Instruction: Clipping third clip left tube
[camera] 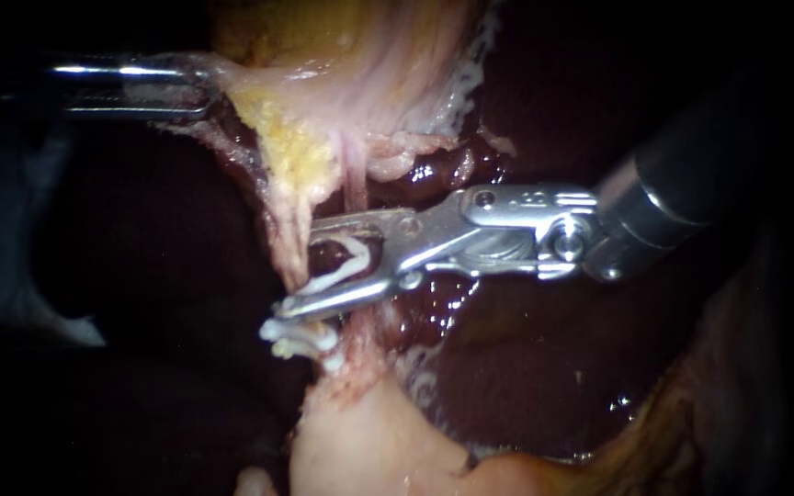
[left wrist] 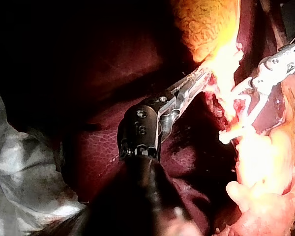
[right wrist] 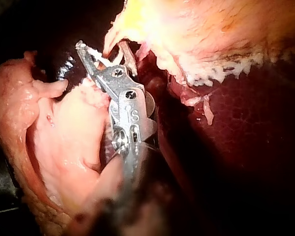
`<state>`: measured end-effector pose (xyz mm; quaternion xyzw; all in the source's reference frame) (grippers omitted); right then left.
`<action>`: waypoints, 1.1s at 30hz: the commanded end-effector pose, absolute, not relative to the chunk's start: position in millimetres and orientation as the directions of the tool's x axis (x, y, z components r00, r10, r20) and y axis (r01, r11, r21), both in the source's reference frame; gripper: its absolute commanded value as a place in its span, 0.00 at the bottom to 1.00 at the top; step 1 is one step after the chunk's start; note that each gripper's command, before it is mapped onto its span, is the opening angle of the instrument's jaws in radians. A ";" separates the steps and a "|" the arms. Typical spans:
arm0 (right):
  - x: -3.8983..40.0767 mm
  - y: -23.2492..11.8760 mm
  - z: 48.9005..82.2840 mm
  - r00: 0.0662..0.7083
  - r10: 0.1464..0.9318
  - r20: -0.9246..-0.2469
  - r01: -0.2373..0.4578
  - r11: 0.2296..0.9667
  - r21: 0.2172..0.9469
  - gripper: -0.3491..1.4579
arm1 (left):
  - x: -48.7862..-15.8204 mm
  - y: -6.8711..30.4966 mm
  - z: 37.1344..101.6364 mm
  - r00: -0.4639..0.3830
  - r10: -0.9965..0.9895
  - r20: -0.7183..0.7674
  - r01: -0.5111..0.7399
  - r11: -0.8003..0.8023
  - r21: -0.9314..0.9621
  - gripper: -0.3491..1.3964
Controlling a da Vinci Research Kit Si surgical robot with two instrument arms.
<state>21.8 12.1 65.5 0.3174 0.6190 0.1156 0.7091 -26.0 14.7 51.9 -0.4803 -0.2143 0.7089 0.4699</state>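
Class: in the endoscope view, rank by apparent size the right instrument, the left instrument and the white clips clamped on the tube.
1. The right instrument.
2. The left instrument, only partly in view.
3. The white clips, clearly smallest.
Nearness to the camera may flatter the right instrument.

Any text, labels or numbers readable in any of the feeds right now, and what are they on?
No legible text in any view.
Right instrument: small stamped marks on its metal body, too blurred to read.
Left instrument, tissue, loaded clip, placed clips: no writing.
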 end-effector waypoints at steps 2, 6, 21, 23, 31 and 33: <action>22.4 11.9 65.7 0.204 0.566 -0.799 0.224 0.767 0.601 0.44 | -26.0 14.7 51.9 -0.097 0.872 -0.479 -0.461 -0.466 -0.755 0.00; 23.1 11.8 65.8 0.182 0.589 -0.788 0.224 0.755 0.616 0.44 | -26.1 14.7 51.9 -0.096 0.872 -0.479 -0.461 -0.466 -0.755 0.00; 24.3 11.5 62.7 0.119 0.641 -0.759 0.241 0.723 0.648 0.44 | -26.2 14.8 52.0 -0.096 0.872 -0.479 -0.462 -0.466 -0.755 0.00; 24.3 11.7 61.8 0.119 0.649 -0.752 0.242 0.715 0.656 0.44 | -26.1 14.8 52.0 -0.096 0.872 -0.479 -0.461 -0.466 -0.755 0.00; 24.3 12.2 58.5 0.144 0.697 -0.703 0.200 0.675 0.710 0.43 | -26.1 14.8 52.0 -0.097 0.872 -0.479 -0.461 -0.466 -0.755 0.00; 24.2 12.2 57.9 0.163 0.695 -0.701 0.194 0.674 0.713 0.43 | -26.1 14.8 52.0 -0.097 0.872 -0.479 -0.461 -0.466 -0.755 0.00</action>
